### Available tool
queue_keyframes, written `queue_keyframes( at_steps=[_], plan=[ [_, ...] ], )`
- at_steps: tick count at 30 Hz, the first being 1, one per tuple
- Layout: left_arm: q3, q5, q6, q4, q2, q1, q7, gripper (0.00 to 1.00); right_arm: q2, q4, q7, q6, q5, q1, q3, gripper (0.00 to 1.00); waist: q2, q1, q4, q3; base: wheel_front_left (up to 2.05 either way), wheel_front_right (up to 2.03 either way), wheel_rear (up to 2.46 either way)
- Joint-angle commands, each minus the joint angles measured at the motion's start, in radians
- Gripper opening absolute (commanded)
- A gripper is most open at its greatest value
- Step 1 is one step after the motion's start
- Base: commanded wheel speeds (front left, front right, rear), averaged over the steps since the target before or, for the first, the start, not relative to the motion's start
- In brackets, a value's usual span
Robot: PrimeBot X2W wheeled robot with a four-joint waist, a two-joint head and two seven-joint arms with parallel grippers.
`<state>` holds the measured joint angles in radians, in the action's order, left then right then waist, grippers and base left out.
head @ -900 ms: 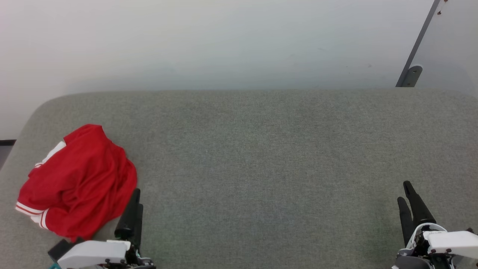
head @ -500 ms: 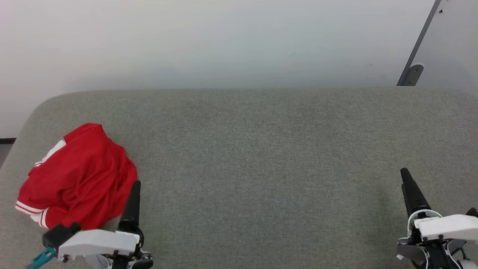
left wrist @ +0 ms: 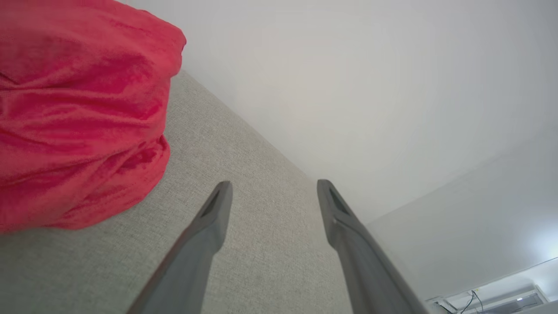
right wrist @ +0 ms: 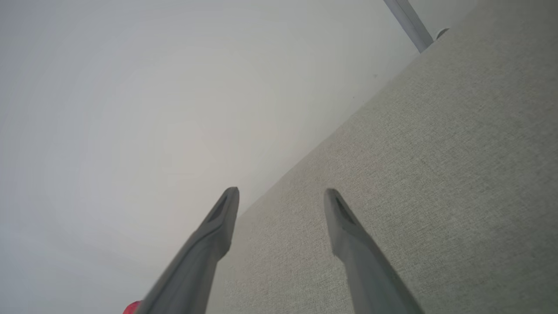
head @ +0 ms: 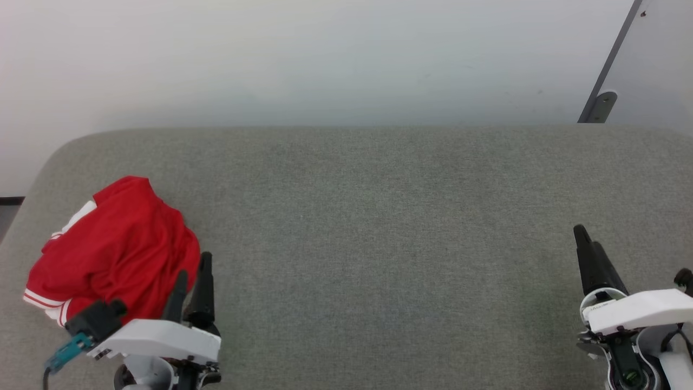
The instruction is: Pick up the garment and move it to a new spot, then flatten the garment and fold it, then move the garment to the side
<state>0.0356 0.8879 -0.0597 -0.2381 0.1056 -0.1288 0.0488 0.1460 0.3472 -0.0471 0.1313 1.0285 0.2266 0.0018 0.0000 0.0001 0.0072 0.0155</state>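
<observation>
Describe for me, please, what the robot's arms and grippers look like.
The left gripper and right gripper each have two long, dark, tapering fingers on a white housing with small dark screws. The left housing carries a black block with a teal plug and a dark cable; the right bears small dark lettering.
</observation>
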Motion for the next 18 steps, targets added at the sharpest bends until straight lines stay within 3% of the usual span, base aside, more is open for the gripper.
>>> queue_keyframes(
  at_steps=[1, 18],
  plan=[
    [-0.013, -0.049, 0.01, 0.019, 0.012, -0.029, 0.011, 1.0, 0.014, -0.011, -0.013, 0.0, -0.049, 0.036, 0.005, 1.0, 0.0, 0.0, 0.0, 0.001, 0.0, 0.0, 0.0],
    [-0.086, -0.274, 0.084, 0.035, 0.062, -0.046, 0.066, 1.0, 0.031, 0.014, -0.068, 0.0, -0.351, 0.088, 0.031, 1.0, 0.0, 0.0, 0.002, 0.007, 0.0, 0.0, 0.0]
  ],
)
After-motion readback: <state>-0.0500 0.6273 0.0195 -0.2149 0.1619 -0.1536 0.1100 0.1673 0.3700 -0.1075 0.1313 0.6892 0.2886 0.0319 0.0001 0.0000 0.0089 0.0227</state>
